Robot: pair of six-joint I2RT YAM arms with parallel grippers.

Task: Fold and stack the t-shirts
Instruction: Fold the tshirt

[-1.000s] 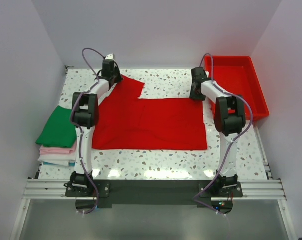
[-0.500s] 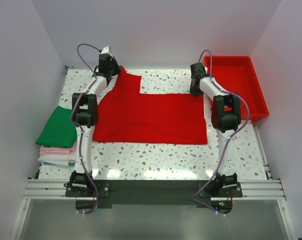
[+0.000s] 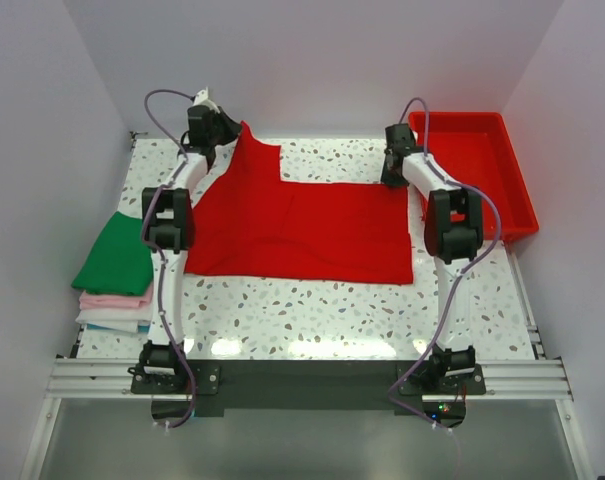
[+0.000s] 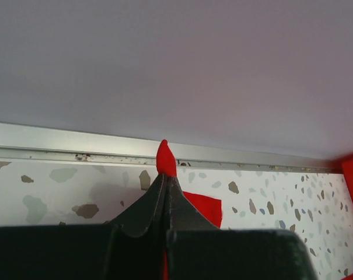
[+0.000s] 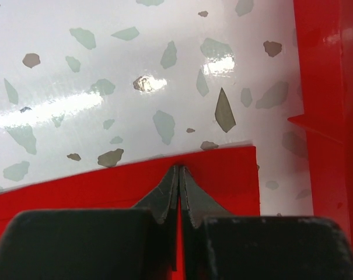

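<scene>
Your left wrist view confirms what the top view shows: the left gripper [image 4: 166, 179] pinched shut on a tuft of the red shirt [image 3: 302, 230], lifted at the desk's [image 3: 312, 312] far left corner. The right gripper's shut tips rest on the shirt's far right corner (lying flat there).

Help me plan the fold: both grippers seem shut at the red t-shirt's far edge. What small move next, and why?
Probably open the right gripper and pinch the corner under it: both are shut at far corners of the red t-shirt, but only the left corner is pinched.
</scene>
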